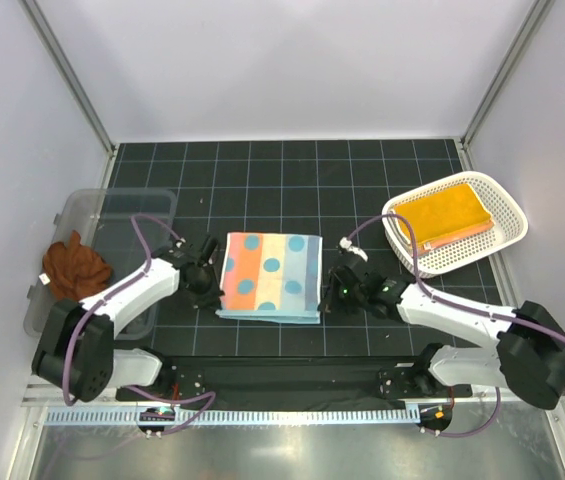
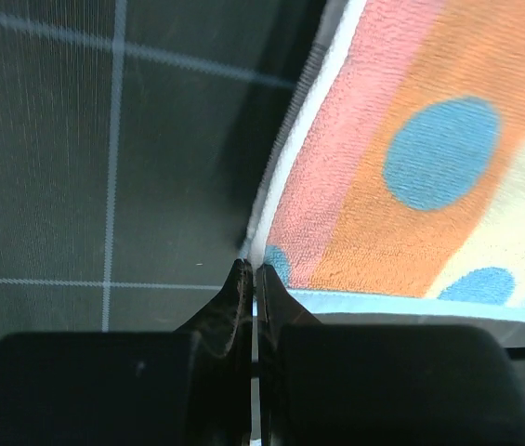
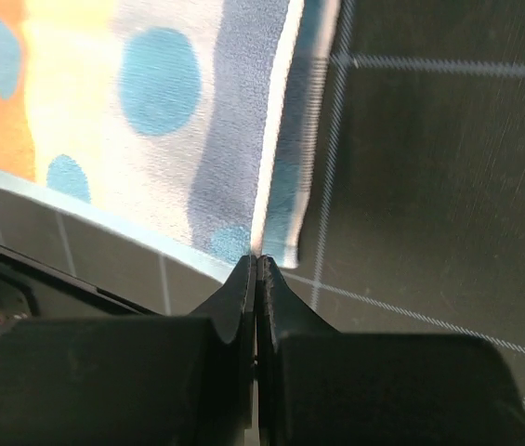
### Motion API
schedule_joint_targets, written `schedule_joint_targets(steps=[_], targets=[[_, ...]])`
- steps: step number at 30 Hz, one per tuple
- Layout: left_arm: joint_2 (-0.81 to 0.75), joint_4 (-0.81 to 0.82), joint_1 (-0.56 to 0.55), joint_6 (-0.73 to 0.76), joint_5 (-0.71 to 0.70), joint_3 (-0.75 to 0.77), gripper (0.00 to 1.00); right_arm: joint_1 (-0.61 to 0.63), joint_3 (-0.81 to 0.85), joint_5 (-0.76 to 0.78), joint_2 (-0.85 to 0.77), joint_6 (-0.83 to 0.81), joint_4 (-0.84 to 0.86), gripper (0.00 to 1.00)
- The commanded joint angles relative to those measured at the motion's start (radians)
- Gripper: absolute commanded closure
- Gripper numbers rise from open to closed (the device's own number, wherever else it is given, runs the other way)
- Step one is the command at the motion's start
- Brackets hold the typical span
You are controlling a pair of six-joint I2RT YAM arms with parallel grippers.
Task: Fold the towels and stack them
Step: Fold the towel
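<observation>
Clear bin [image 1: 122,210]: one, far left of worktop [image 1: 362,170]; holds rust-brown towel [image 1: 74,265], one, crumpled.
Left end effector [image 2: 248,271]: clenched at near-left corner of striped dotted towel [image 1: 272,275], one, flat at mid-worktop; hem pinched or not, cannot tell.
Right end effector [image 3: 255,263]: clenched at near-right corner, same doubt.
Likely step: fold. Best done lifting both corners level, hem taut, edges matched.
White basket [image 1: 510,228]: one, right; yellow-orange towel [image 1: 440,212] on top, pink edge beneath.
End effectors: two.
</observation>
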Motion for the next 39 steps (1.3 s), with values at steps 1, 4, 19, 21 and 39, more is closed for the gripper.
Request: schedule_joint_targets(steps=[1, 4, 19, 21, 39], targets=[[0.025, 0.040, -0.007, -0.010, 0.000, -0.029, 1.00, 0.016, -0.055, -0.007, 0.017, 0.045, 0.093, 0.99], [0.041, 0.037, -0.015, -0.008, -0.020, -0.029, 1.00, 0.022, -0.086, -0.007, 0.052, 0.053, 0.136, 0.99], [0.093, 0.022, -0.073, -0.031, -0.075, -0.038, 1.00, 0.025, -0.136, -0.009, 0.052, 0.056, 0.181, 0.99], [0.104, 0.005, -0.076, -0.034, -0.089, -0.031, 0.94, 0.025, -0.129, -0.042, 0.041, 0.051, 0.172, 0.99], [0.424, -0.046, 0.098, 0.605, 0.138, 0.636, 0.44, -0.337, 0.515, -0.409, 0.432, -0.567, -0.057, 0.37]])
